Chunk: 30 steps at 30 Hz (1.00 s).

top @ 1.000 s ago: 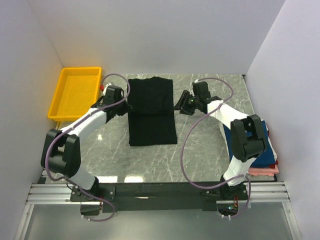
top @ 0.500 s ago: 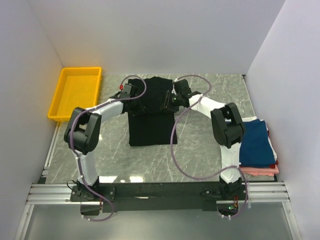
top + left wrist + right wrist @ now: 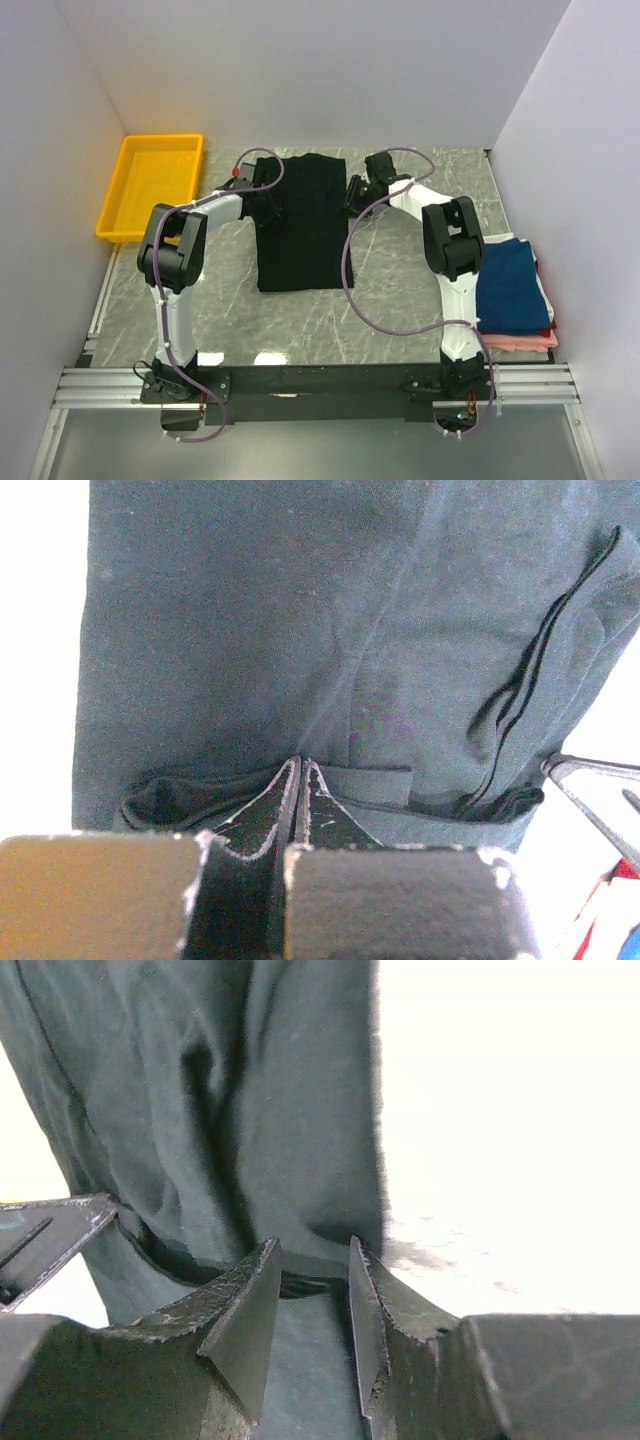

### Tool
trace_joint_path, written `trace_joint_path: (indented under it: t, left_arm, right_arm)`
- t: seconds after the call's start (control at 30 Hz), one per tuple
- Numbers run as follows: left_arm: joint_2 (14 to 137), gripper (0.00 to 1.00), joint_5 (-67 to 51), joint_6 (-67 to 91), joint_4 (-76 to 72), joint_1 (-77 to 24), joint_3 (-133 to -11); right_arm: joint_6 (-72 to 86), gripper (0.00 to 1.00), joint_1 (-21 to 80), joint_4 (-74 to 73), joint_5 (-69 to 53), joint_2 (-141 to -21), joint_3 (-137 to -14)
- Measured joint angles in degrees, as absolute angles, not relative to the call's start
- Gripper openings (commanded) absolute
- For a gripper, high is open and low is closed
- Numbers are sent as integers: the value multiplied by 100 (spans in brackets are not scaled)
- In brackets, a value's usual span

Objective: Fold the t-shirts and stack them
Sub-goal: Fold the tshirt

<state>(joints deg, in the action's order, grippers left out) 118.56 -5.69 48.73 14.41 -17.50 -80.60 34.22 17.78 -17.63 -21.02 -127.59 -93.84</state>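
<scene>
Landmark: yellow tray (image 3: 150, 190), at the far left corner of the marble table (image 3: 400, 290)

- Nearest, far to the right of the tray at the table's right edge: a stack of folded t-shirts. Navy blue one (image 3: 508, 285) on top, flat and squared. A thin red edge and a pink layer (image 3: 525, 342) show beneath it
- Just right of the tray, mid-table: black t-shirt (image 3: 300, 245). Plain and matte, already folded into 1 long narrow panel running away from the arm bases. Near end lies flat with a straight hem. Far end is rumpled, with soft creases and a seam line showing in the wrist views
- Left gripper (image 3: 300, 770), on the shirt's tray-side edge toward the far end: fingers pressed together, pinching the cloth edge, which puckers up on both sides of the tips
- Right gripper (image 3: 312, 1265), on the shirt's edge away from the tray, level with the left one: fingers spread part way, with a fold of the black hem lying in the gap. Cannot tell if the pads press on it
- 2 grippers face each other across the shirt's width
</scene>
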Motion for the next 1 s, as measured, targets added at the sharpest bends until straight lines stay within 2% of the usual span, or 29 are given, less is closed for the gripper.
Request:
trace_joint_path:
  t: [0.3, 0.5, 0.73, 0.83, 1.0]
  left_arm:
    - [11856, 1, -620, 4768, 1496, -1745, -8119]
    - [11854, 1, -631, 4718, 1575, -1745, -8228]
    - [11697, 1, -637, 4617, 1732, -1745, -8320]
    - [11496, 1, -637, 4611, 1769, -1743, -8318]
    - [10936, 1, -646, 4619, 1691, -1743, -8066]
  right_arm:
    - [3457, 41, 1758, -1820, -2064, -12169, -9249]
    - [3461, 40, 2241, -1592, -2064, -11616, -9236]
    - [3492, 38, 2746, -1452, -2272, -12385, -9382]
    - [3682, 38, 2633, -1343, -2574, -12971, -9411]
    - [3962, 37, 2357, -1085, -3277, -13161, -9483]
